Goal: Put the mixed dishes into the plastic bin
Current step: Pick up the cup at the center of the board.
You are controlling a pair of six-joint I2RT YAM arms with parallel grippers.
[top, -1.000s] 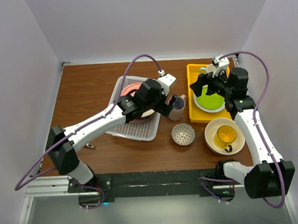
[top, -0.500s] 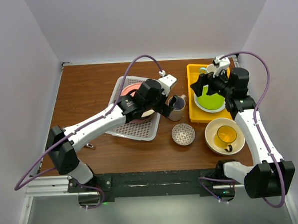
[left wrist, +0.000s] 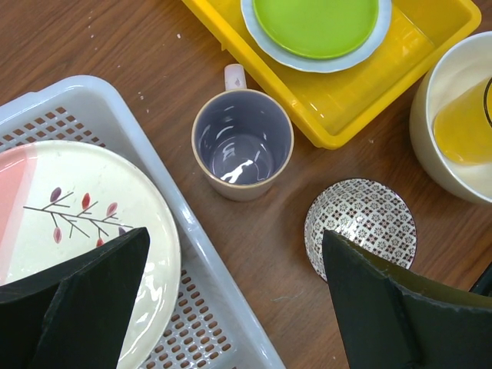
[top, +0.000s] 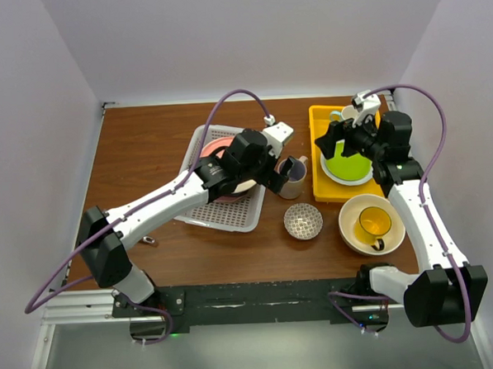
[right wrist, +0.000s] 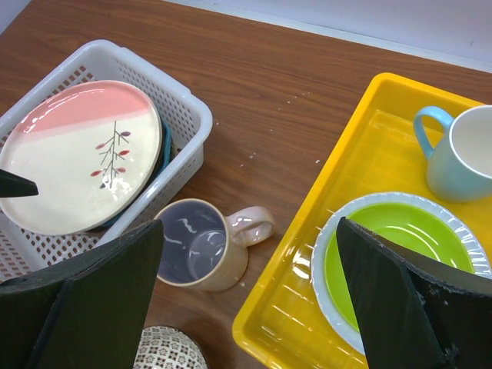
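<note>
I judge this barely begun: the pink-and-cream plate (right wrist: 84, 154) lies atop others in the plastic bin (top: 223, 216), while beige mug (left wrist: 242, 144), small patterned bowl (top: 303, 221) and large cream bowl (top: 348, 220) (yellow mug (top: 375, 221) inside) wait on the table (top: 146, 157), left gripper (left wrist: 236, 233) and right gripper (right wrist: 250, 223) both gaping, empty.

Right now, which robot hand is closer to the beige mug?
Left. The left gripper hovers just above the beige mug; the right gripper hangs farther off, over the yellow tray.

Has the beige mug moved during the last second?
No. The beige mug stands in the same spot on the table, between the plastic bin and the yellow tray.
</note>
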